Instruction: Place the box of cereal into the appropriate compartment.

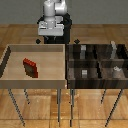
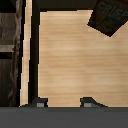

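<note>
The box of cereal (image 1: 30, 68) is small and dark brown with red edges. It lies tilted on the floor of the light wooden bin (image 1: 10, 75), at the exterior view's left. In the wrist view only a corner of the box of cereal (image 2: 110, 17) shows, over the pale bin floor. My gripper (image 1: 50, 36) hangs above the bin's far rim, well apart from the box. Both fingertips (image 2: 40, 103) show in the wrist view, and the gripper (image 2: 64, 102) is open with nothing between them.
A dark bin (image 1: 69, 70) split into several compartments stands at the exterior view's right, right beside the light bin. Small grey blocks (image 1: 84, 73) sit in its compartments. The light bin's dark wall (image 2: 31, 50) runs beside the gripper. Both bins stand on thin legs.
</note>
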